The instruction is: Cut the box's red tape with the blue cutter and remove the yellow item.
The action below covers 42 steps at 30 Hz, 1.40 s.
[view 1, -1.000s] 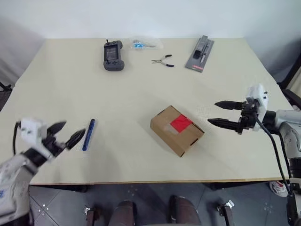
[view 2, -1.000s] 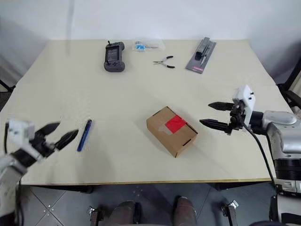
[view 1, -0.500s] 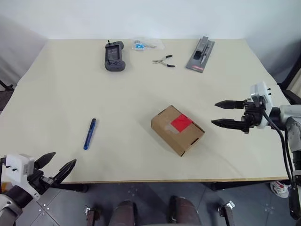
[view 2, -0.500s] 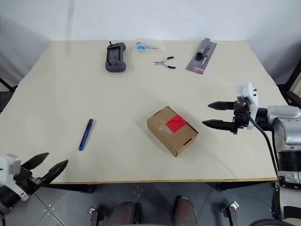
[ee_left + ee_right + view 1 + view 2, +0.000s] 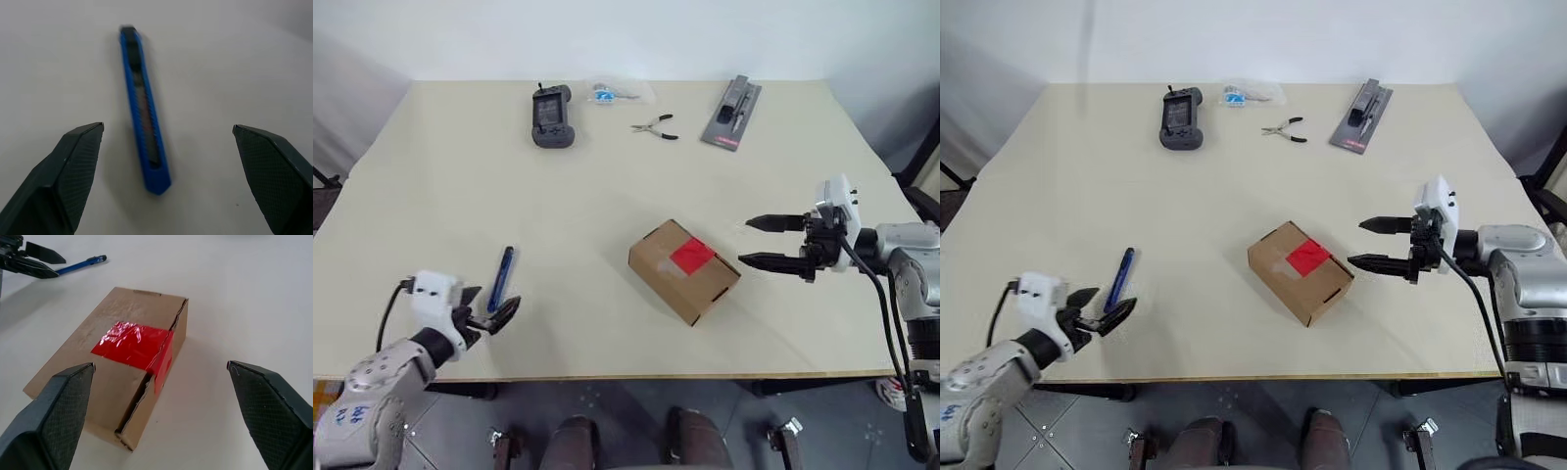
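So the box [image 5: 683,270] sits roughly mid-desk [image 5: 607,176], a bit toward the near edge, turned at an angle, flaps closed. The red tape [image 5: 690,258] runs across the top seam and folds a little down one side, with a patch of clear tape next to it. The blue cutter [image 5: 498,280] lies flat on the desk well off to the left of the box, nothing touching it.

The left pincer [image 5: 489,314] is at the near end of the cutter, fingers spread wide, and in the left wrist view the cutter [image 5: 144,110] lies between the two fingers but clear of both. The right pincer [image 5: 756,242] hangs just to the right of the box, also spread wide, holding nothing, pointing at the box.

Along the far edge there's a dark handheld gadget [image 5: 551,116], a small clear bag with something blue in it [image 5: 607,93], black-handled pliers [image 5: 655,127] and a grey packaged tool [image 5: 732,113].
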### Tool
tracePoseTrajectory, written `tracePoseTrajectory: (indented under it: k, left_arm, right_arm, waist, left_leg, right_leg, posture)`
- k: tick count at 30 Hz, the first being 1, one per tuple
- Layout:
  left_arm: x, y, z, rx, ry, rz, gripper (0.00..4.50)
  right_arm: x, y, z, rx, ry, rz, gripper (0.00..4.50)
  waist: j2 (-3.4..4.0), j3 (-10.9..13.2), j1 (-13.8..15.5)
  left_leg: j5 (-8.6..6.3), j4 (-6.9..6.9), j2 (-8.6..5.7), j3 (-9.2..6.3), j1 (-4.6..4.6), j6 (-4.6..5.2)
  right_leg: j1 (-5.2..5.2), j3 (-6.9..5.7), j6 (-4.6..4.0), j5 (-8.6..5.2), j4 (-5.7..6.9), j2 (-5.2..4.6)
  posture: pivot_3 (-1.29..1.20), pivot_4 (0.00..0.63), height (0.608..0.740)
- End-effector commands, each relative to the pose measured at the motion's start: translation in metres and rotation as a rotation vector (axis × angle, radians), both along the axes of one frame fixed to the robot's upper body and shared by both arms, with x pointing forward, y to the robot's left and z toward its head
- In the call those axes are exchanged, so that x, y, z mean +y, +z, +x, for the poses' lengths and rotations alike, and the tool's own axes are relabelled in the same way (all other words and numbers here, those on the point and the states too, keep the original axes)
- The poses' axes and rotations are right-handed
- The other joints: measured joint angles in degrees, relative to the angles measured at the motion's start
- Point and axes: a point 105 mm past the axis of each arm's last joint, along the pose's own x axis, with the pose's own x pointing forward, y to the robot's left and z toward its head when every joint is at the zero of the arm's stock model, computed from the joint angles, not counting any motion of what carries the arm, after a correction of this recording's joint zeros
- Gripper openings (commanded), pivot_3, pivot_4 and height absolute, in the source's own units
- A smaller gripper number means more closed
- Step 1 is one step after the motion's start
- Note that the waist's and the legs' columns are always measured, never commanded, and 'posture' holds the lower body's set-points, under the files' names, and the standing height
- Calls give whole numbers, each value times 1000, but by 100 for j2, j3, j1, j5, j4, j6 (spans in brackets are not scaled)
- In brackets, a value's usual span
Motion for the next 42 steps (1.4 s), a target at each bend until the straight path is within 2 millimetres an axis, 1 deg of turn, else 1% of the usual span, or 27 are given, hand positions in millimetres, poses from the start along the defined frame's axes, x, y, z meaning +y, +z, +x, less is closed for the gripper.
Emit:
tracePoseTrajectory:
  k: [1,4,7,10,13,14,18,19,22,27,29,32,33,34,35,37,38,39,40,42]
  left_arm:
    - [3,-14,-2,104,37,15,4487]
    - [1,-22,-4,179,32,2,4487]
    - [2,-24,1,186,47,-15,3911]
    - [5,-26,6,200,79,-21,3011]
    - [9,-23,12,191,109,-33,2154]
    - [11,-23,13,192,114,-28,1797]
    - [16,-23,15,195,128,-14,597]
    - [18,-23,15,196,134,-14,365]
    - [18,-20,17,180,108,-8,48]
    - [17,-13,18,149,63,-7,48]
    - [14,-8,19,139,9,-26,48]
    - [19,-2,24,97,9,-60,48]
    - [21,-9,23,147,-20,-20,48]
    - [20,-17,20,212,-108,73,48]
    - [21,-24,16,266,-175,140,660]
    - [29,-22,20,239,-117,135,1170]
    - [34,-19,23,210,-74,123,1538]
    - [38,-16,25,187,-38,121,1778]
    - [43,-13,27,164,-10,129,2114]
    - [48,-11,29,141,21,136,2590]
  right_arm:
    - [-6,19,-6,-60,-19,10,4500]
    - [-9,19,-8,-60,-31,2,4500]
    - [-9,20,-7,-66,-39,3,4500]
    - [-9,21,-6,-67,-40,4,4500]
    - [-9,22,-4,-73,-47,5,4500]
    - [-9,22,-4,-73,-48,4,4500]
    - [-9,22,-4,-74,-50,-1,4500]
    - [-9,22,-4,-73,-50,-2,4500]
    - [-7,25,-4,-81,-43,-7,4500]
    - [-2,30,-4,-103,-31,-13,4500]
    - [5,36,-2,-127,-19,-6,4500]
    - [9,40,-1,-143,-12,7,4500]
    - [9,39,-2,-141,-13,5,4500]
    - [9,38,-2,-139,-13,2,4500]
    - [9,37,-3,-138,-14,0,4500]
    - [8,36,-4,-137,-16,0,4500]
    - [7,35,-5,-135,-17,0,4500]
    - [7,35,-5,-133,-20,0,4500]
    - [6,34,-6,-132,-23,-1,4500]
    - [6,33,-6,-130,-25,-2,4500]
  waist:
    - [8,-4,1]
    - [13,-8,-3]
    - [33,-19,-16]
    - [47,-28,-1]
    - [50,-29,47]
    - [50,-29,64]
    - [50,-29,95]
    - [50,-30,95]
    - [53,-31,89]
    - [54,-31,86]
    - [54,-31,85]
    - [54,-31,86]
    - [52,-30,100]
    - [51,-29,111]
    - [50,-28,113]
    - [74,-39,83]
    - [83,-42,76]
    - [86,-41,74]
    - [86,-41,75]
    - [86,-41,75]
  left_leg:
    - [0,3,0,2,1,0]
    - [0,11,0,7,5,1]
    - [-3,13,-1,18,12,6]
    - [-3,17,-1,22,15,7]
    - [-5,24,-2,24,15,9]
    - [-5,27,-2,25,14,10]
    - [-7,31,-3,29,14,14]
    - [-8,31,-3,31,14,14]
    - [-8,30,-2,32,15,15]
    - [-9,30,-2,36,14,15]
    - [-9,30,-2,37,13,15]
    - [-10,29,-1,39,9,14]
    - [-11,28,-1,39,9,15]
    - [-12,28,-2,39,7,16]
    - [-12,29,-2,38,5,16]
    - [-14,28,-2,46,7,17]
    - [-20,24,-2,61,9,26]
    - [-25,24,-2,68,13,32]
    - [-26,24,-2,70,13,32]
    - [-24,24,1,69,17,29]
  right_leg:
    - [0,4,0,0,0,0]
    - [2,14,0,0,4,1]
    - [2,28,0,0,3,1]
    - [2,32,0,0,7,1]
    - [2,37,0,0,7,1]
    - [2,38,0,0,7,1]
    - [2,42,0,0,8,1]
    - [2,43,1,1,7,0]
    - [1,44,1,1,8,1]
    - [-2,47,1,1,7,1]
    - [-2,46,1,1,7,1]
    - [-8,47,1,1,6,1]
    - [-8,47,1,1,6,1]
    - [-8,45,1,1,5,1]
    - [-9,44,1,1,6,1]
    - [-11,46,1,1,0,1]
    - [-11,55,6,4,-10,0]
    - [-11,61,12,7,-11,-1]
    - [-11,62,13,8,-10,-1]
    - [-13,61,12,9,0,0]
  posture:
    - [0,150,740]
    - [0,150,740]
    - [0,150,740]
    - [0,150,740]
    - [0,150,740]
    - [0,150,740]
    - [0,150,740]
    - [0,150,740]
    - [0,150,740]
    - [0,150,740]
    - [0,150,740]
    - [0,150,740]
    - [0,150,740]
    - [0,150,740]
    - [0,150,740]
    - [0,150,740]
    - [0,150,740]
    - [0,150,740]
    - [0,150,740]
    - [0,150,740]
